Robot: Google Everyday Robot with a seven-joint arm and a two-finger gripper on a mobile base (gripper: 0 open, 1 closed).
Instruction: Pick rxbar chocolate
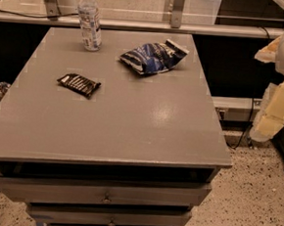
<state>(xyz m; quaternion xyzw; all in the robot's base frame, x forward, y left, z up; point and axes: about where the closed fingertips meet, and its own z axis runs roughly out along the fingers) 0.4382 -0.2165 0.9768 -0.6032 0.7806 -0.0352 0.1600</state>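
1. The rxbar chocolate (79, 84) lies flat on the left half of the grey table (131, 129), about midway between the front and back edges. Its black wrapper faces up with its white lines of text showing, and the bar is turned at a slight angle to the table's sides.
2. The gripper (279, 108) shows at the far right edge of the view as pale cream-yellow parts. It hangs off the table's right side, beside and above the top.
3. Whether the gripper is apart or together cannot be told from here. Nothing can be seen held in it.
4. The bar is well apart from the gripper, with most of the table's width between them.
5. A blue-and-white snack bag (154, 56) lies crumpled behind and to the right of the bar.
6. A clear water bottle (90, 18) stands upright near the back edge, behind the bar.
7. Under the top, 3 drawers (106, 195) with small knobs face the camera.
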